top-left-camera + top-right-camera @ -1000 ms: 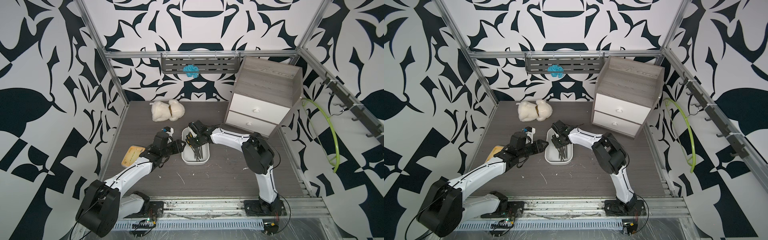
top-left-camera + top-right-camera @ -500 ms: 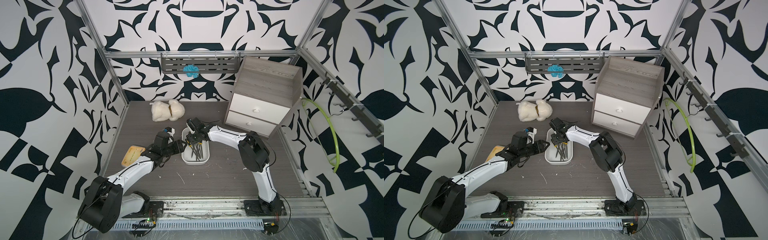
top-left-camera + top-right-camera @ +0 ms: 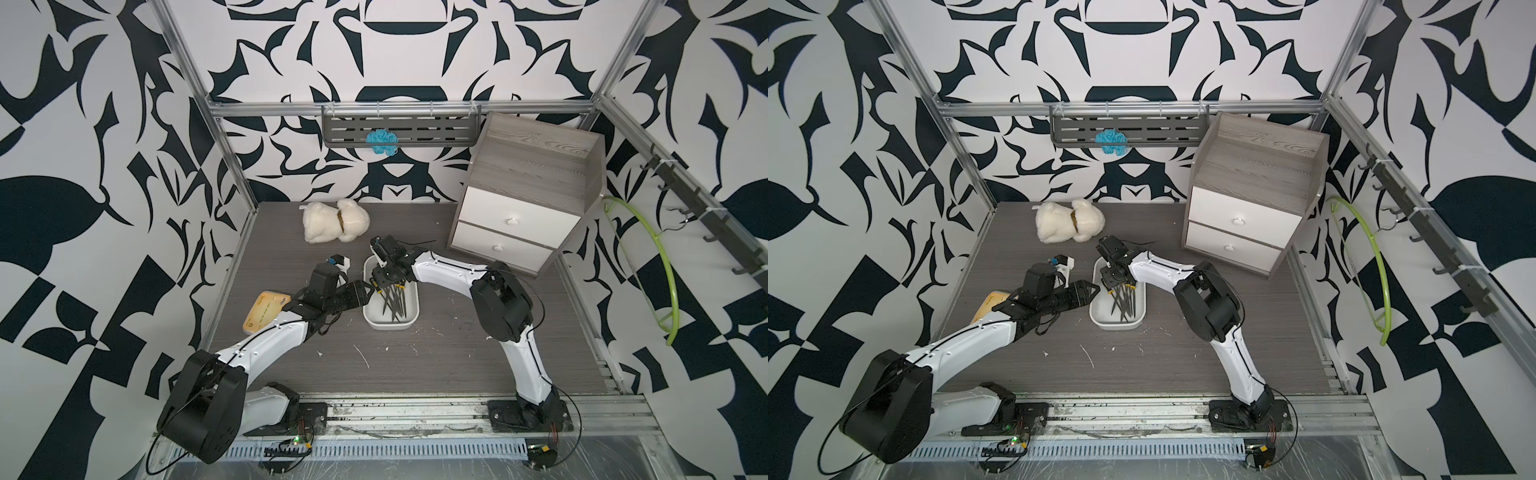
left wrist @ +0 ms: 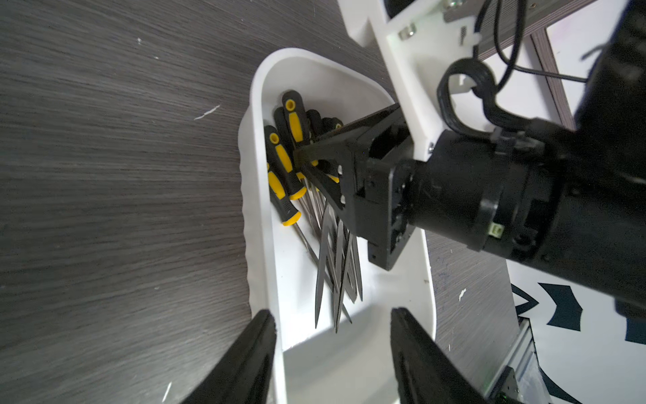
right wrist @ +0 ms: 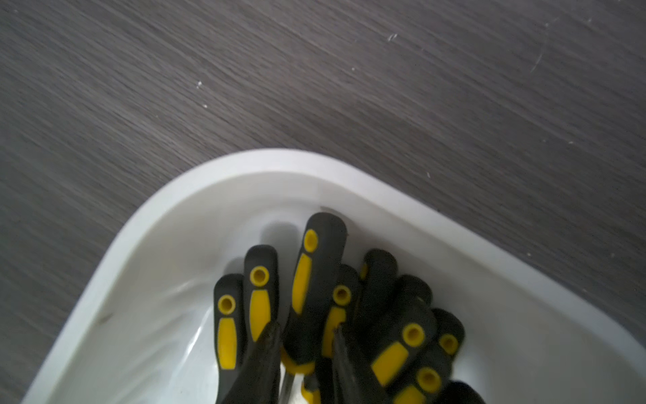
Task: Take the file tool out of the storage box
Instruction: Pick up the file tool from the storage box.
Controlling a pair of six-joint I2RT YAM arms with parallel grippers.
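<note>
Over the last second the right arm has been drawing its elbow in toward the left, with the right gripper (image 5: pixel 304 337) sliding a little the same way over the far end of the tub; the left arm is hardly shifting at all. Nearest the robot, the storage box (image 3: pixel 390 325) is sitting on the table (image 3: pixel 415 365) between the two arms, and the dark blades of the other files (image 3: pixel 392 306) are fanning toward its near end. At its left wall the left gripper (image 4: pixel 330 311) is waiting with its jaws well apart and gripping nothing; whether a finger is touching the rim I cannot tell. Farther along, the right gripper is reaching down into the heap of black-and-yellow handles. Its jaws are narrowed onto the handle of one file tool (image 5: pixel 314 255), which is riding slightly above its neighbours but still lying inside the box. Beyond, a plush toy (image 3: pixel 334 220) and a cabinet (image 3: pixel 528 199) are lying well apart from the work. The step in hand appears to be the grasp itself. The next move is calling for a slow, straight lift, so the long blade slides free of the crossed blades without dragging them or tipping the tub, then a carry over the rim.
</note>
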